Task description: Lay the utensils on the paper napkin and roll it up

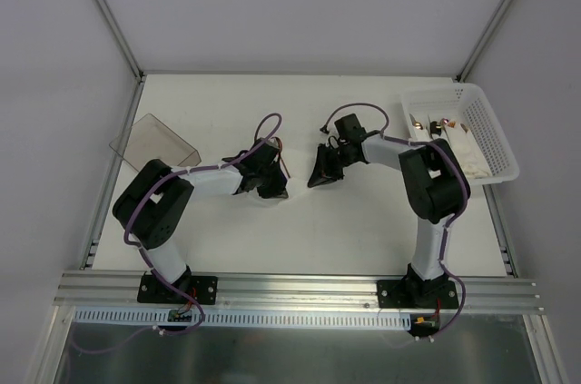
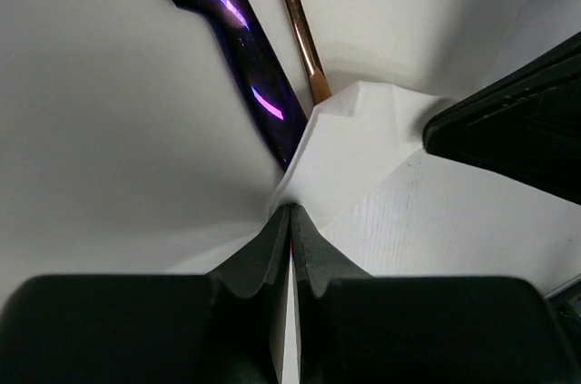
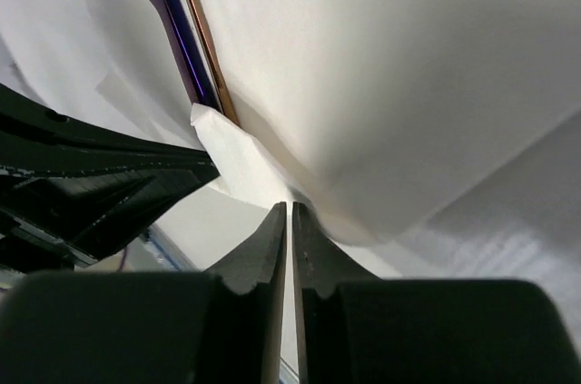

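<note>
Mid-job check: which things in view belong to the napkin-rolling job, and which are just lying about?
Job: thin white paper napkin; slim copper-coloured utensil handle; dark glossy purple-sheened utensil; left gripper and right gripper, both pinching the napkin.
Lying about: clear smoky plastic container; white perforated plastic basket.

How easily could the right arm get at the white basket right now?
Probably yes: the white basket sits beside the right arm with nothing between them. But the right gripper is pinched on the paper napkin, so it must let go first.
</note>
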You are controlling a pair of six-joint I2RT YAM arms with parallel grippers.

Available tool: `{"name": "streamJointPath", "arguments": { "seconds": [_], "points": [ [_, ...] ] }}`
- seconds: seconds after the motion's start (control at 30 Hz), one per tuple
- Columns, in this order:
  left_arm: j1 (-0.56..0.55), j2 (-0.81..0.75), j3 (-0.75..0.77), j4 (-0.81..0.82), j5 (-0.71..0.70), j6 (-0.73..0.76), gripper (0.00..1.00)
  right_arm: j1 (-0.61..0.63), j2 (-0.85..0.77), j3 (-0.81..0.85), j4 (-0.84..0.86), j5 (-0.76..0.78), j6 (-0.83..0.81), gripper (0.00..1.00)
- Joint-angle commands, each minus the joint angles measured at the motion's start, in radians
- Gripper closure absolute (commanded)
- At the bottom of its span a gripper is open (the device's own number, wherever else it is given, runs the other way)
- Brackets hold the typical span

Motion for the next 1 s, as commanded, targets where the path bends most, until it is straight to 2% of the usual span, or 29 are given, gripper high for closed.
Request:
{"name": "streamJointPath", "arguments": {
  "seconds": [0.0,0.23,0.37,0.53,0.7,0.97],
  "points": [
    [0.005,0.049,-0.016,-0.05,-0.031,-0.009,0.97,0.001,-0.081,0.066,-0.136,0.114,-0.143,0.91],
    [0.005,0.057,-0.014,-0.052,-0.028,-0.011,0.98,-0.026,-0.129,0.106,-0.217,0.128,-0.213,0.84],
    [0.005,0.06,-0.008,-0.052,-0.027,-0.008,0.98,-0.079,-0.16,0.115,-0.219,0.188,-0.254,0.72],
    [0.005,0.068,0.003,-0.05,-0.018,-0.003,0.98,-0.148,-0.098,0.21,-0.24,0.228,-0.279,0.54],
    [0.005,0.071,0.004,-0.05,-0.016,-0.003,0.98,-0.197,0.016,0.31,-0.253,0.178,-0.274,0.49],
    [0.005,0.071,0.003,-0.052,-0.016,-0.002,0.98,-0.194,0.15,0.388,-0.24,0.07,-0.225,0.48]
  ]
}}
